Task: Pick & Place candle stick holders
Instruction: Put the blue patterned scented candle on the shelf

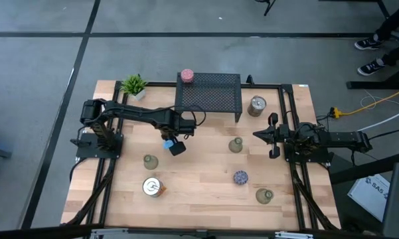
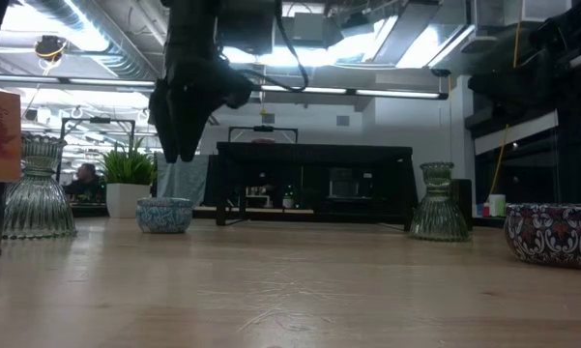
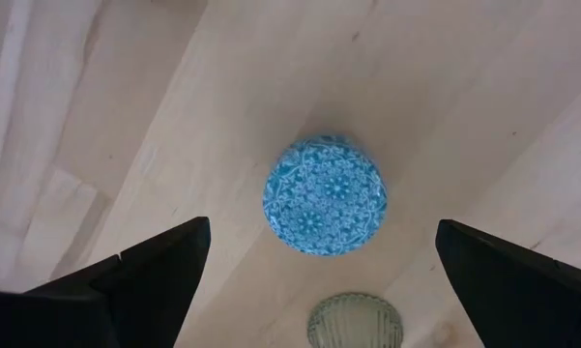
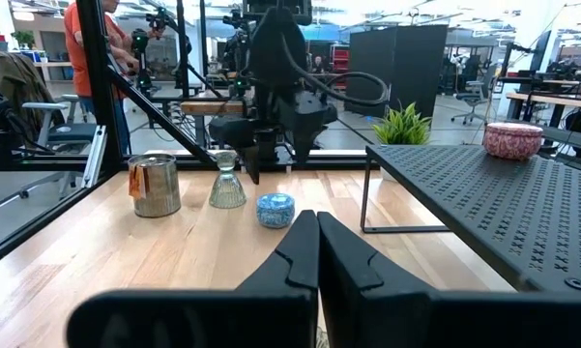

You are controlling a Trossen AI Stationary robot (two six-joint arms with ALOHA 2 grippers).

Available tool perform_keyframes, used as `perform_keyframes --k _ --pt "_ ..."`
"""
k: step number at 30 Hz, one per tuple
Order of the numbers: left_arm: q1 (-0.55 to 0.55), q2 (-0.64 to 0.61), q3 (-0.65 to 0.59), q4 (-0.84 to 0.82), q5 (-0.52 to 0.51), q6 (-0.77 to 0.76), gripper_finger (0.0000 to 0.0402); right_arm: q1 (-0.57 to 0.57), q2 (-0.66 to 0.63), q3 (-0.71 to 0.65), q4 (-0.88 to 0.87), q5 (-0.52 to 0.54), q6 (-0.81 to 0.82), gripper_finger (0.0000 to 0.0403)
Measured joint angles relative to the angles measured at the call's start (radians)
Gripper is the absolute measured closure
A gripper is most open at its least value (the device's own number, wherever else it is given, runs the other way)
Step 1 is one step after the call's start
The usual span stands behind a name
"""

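The light blue holder (image 3: pixel 325 195) sits on the bare tabletop (image 1: pixel 199 176), just in front of the black mesh rack (image 1: pixel 209 95) and near a ribbed glass holder (image 3: pixel 356 322). The left claw (image 1: pixel 172 143) hangs directly above it with fingers (image 3: pixel 145 275) spread wide, touching nothing. A pink holder (image 1: pixel 186 76) rests on top of the rack. Other holders stand scattered across the boards. The right claw (image 1: pixel 258 135) waits at the right side, pressed together, empty.
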Motion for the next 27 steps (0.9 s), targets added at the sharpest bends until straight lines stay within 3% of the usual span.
perform_keyframes --k 6,11,27 --pt "-0.001 0.018 -0.006 0.007 0.033 0.043 0.0001 0.000 0.000 0.000 0.000 0.000 0.000 0.0402" --pt "-0.002 0.002 -0.088 0.053 0.075 0.042 0.0001 0.000 0.000 0.000 0.000 0.000 0.000 0.0402" --pt "-0.011 -0.002 -0.202 0.199 0.085 -0.001 0.0001 0.000 0.000 0.000 0.000 0.000 0.000 0.0402"
